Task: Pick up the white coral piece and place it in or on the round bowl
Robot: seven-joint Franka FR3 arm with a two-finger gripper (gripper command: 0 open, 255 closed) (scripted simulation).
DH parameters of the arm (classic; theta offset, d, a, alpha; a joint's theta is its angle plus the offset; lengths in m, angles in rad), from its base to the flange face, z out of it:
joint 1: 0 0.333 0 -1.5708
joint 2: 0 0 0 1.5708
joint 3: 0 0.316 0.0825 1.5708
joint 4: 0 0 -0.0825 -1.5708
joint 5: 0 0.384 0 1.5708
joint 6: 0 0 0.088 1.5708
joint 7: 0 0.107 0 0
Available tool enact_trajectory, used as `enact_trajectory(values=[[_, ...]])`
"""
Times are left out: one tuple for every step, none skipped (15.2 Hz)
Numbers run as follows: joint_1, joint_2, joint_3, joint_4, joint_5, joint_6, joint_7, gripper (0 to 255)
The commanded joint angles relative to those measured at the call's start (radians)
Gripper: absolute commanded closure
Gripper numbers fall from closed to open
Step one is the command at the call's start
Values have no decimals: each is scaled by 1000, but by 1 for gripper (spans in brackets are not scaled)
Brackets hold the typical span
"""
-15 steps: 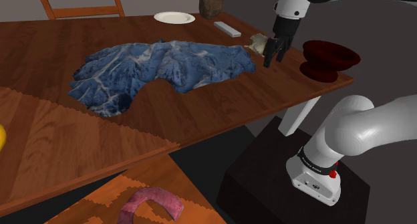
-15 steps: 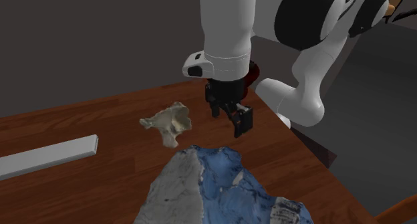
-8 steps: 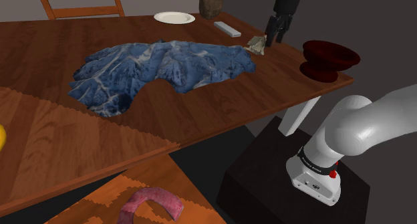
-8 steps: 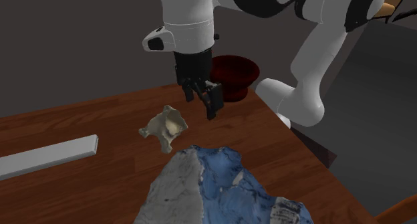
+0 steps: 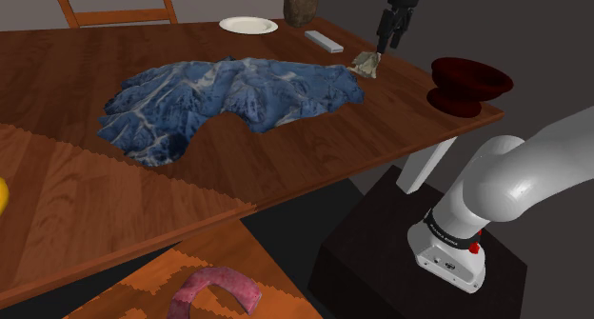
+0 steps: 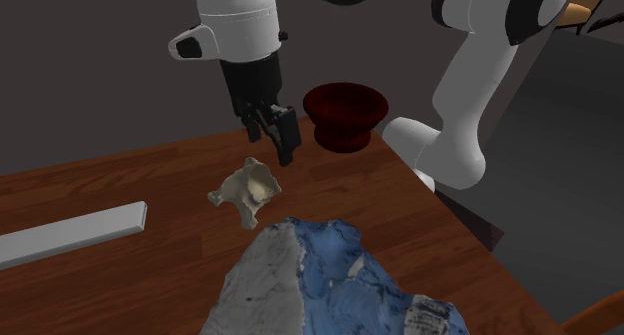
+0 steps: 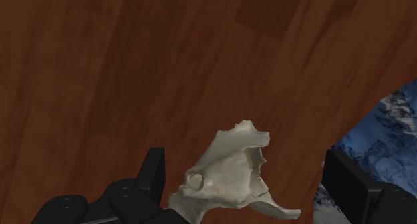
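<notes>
Above the counter (image 5: 314, 155), the black jaws are hanging spread apart, gripping nothing, with the pale coral piece (image 5: 365, 64) (image 6: 247, 190) (image 7: 230, 176) lying on the wood just beneath them, beside the rumpled blue cloth (image 5: 228, 93), and the dark red round bowl (image 5: 469, 79) (image 6: 345, 108) sitting apart near the counter's edge.

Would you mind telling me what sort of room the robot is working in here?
Probably a dining room in a house: a long wooden table with a wooden chair standing at its far side, and a white plate laid on it.
</notes>
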Motion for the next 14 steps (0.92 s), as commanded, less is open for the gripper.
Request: enact_trajectory(values=[[-1,-7,0,-33,-2,26,1,0],[-1,-11,0,-50,-3,39,1,0],[-2,-15,0,-66,-3,52,2,0],[-2,-17,0,-76,-4,59,2,0],[-2,-17,0,-76,-4,59,2,0],[-2,-17,0,-76,-4,59,2,0],[-2,-17,0,-76,-4,59,2,0],[-2,-17,0,-76,-4,59,2,0],[-2,-17,0,-76,-4,59,2,0],[-2,-17,0,-76,-4,59,2,0],[-2,-17,0,-75,-4,59,2,0],[-2,-17,0,-75,-4,59,2,255],[-2,-17,0,-75,-4,59,2,255],[-2,-17,0,-75,-4,59,2,255]])
